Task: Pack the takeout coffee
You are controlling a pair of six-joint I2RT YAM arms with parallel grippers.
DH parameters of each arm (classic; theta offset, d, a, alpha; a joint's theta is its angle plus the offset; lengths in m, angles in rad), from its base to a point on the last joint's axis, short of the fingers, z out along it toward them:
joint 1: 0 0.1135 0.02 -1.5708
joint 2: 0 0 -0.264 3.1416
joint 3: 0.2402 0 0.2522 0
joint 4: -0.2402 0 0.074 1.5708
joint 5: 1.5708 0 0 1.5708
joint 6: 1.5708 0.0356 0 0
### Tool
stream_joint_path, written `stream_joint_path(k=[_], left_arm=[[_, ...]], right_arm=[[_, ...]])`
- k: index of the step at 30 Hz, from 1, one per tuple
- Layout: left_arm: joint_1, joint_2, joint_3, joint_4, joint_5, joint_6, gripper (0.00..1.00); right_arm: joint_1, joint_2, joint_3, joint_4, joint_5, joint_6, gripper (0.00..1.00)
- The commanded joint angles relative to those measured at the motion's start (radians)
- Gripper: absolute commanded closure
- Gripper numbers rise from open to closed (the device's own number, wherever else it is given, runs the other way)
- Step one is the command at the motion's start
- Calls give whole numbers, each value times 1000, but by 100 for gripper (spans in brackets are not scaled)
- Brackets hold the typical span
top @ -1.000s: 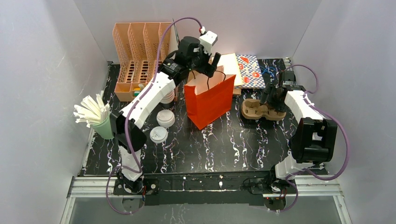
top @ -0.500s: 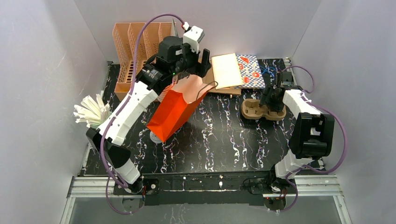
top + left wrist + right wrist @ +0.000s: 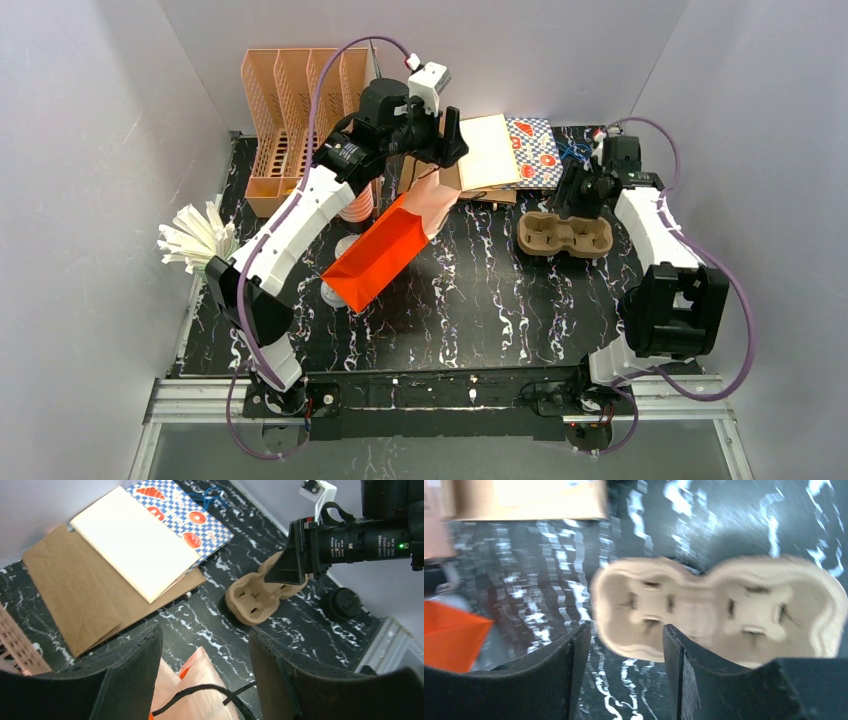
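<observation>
Bag (image 3: 385, 255) newly aslant under left pincer (image 3: 438, 153)

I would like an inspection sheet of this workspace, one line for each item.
Surface: black marbled table; no spill seen.
Job's things: black-lidded cup near the table's edge; cup carrier empty; orange bag tilted.
Clutter: file rack, straws, flat paper bags.
Claws: left claw astride the bag's top, grip unclear; right claw open over the carrier.
Cables: purple cable arching above the left arm.
Surroundings: plain grey walls; nothing else seen.
</observation>
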Motion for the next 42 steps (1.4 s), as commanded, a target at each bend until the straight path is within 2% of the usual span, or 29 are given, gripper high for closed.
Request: stream_joint_path(k=[1, 4, 6, 10, 12, 15, 19, 24, 27, 31, 35, 42], left_arm=[[4, -33, 61, 36, 96, -69, 40], [5, -36, 77, 48, 138, -99, 44], [4, -41, 84, 52, 161, -110, 50], [4, -76, 67, 51, 159, -104, 75], [4, -101, 44, 43, 141, -93, 78], [4, -156, -5, -11, 116, -66, 77], [4, -265, -150, -71, 74, -49, 69], [4, -404, -395, -139, 56, -65, 58], [0, -456, -513, -188, 45, -73, 48], [-4, -540, -656, -220, -41, -98, 35], [-3, -616, -781, -218, -140, -142, 36], [-1, -681, -911, -198, -175, -207, 46]], right_arm=[[69, -81, 154, -4, -246, -46, 37], [147, -75, 229, -23, -282, -54, 37], [182, -66, 264, -12, -332, -52, 37], [242, -29, 306, 24, -398, -40, 42], [295, 4, 337, -12, -420, -58, 43], [358, 30, 356, -86, -411, -62, 43], [393, -55, 229, -45, -402, -15, 40], [393, -204, 76, -70, -221, 62, 36], [394, -287, -21, -71, -187, 138, 29], [393, -452, -235, -17, -229, 244, 28], [394, -587, -419, 21, -226, 306, 33], [395, -720, -650, 129, -339, 417, 36]])
